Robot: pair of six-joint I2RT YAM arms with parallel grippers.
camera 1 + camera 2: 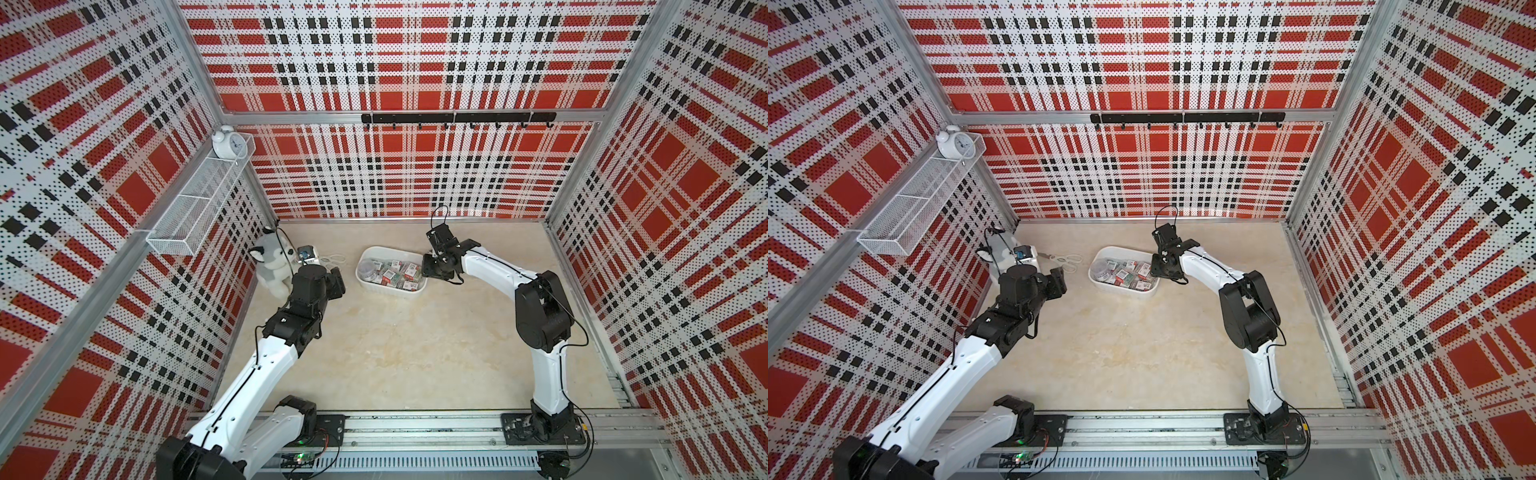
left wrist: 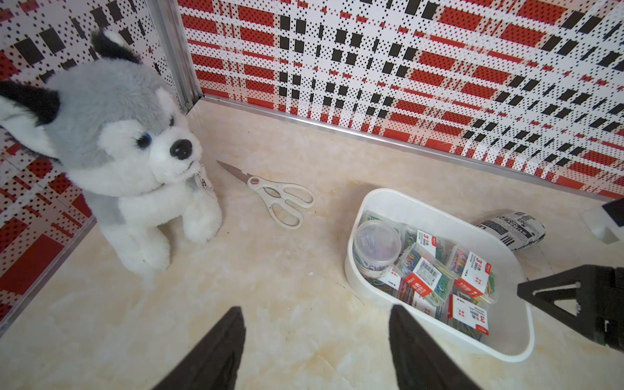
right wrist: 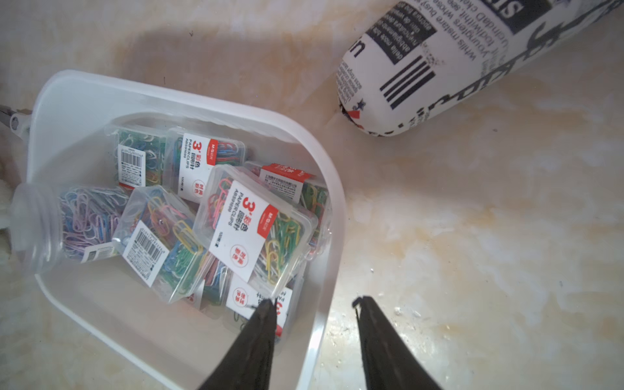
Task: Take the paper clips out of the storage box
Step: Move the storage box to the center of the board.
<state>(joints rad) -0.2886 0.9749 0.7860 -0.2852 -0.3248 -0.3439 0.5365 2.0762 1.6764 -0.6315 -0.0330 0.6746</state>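
Closest to lens: right gripper [image 3: 314, 300], fingers spread, nothing pinched. One fingertip [image 3: 268, 305] is inside the storage box [image 3: 337, 209], at the edge of the pile over a labelled case; I cannot tell whether it touches. The other fingertip hangs outside over the bare table [image 3: 472, 236]. The box wall runs between the two, with no visible contact on either side.

The paper clips [image 3: 251, 223] are all in the box. They are clear rectangular cases of multicoloured clips with white-and-red labels, stacked crooked and overlapping.

In both top views the box sits toward 12 o'clock from table centre, with the right gripper at its 3 o'clock end. The round clear tub [image 2: 376, 244] is at the 9 o'clock end of the box, away from those fingers.

The left gripper [image 2: 316, 308] has its fingers spread and empty, over bare table. It is at the box's 9 o'clock, near the box but not over it, and apart from the cases.

A printed pouch [image 3: 439, 67] lies on the table just outside the box, not touching it. Scissors [image 2: 280, 199] and a plush husky [image 2: 118, 141] lie further out toward 9 o'clock.
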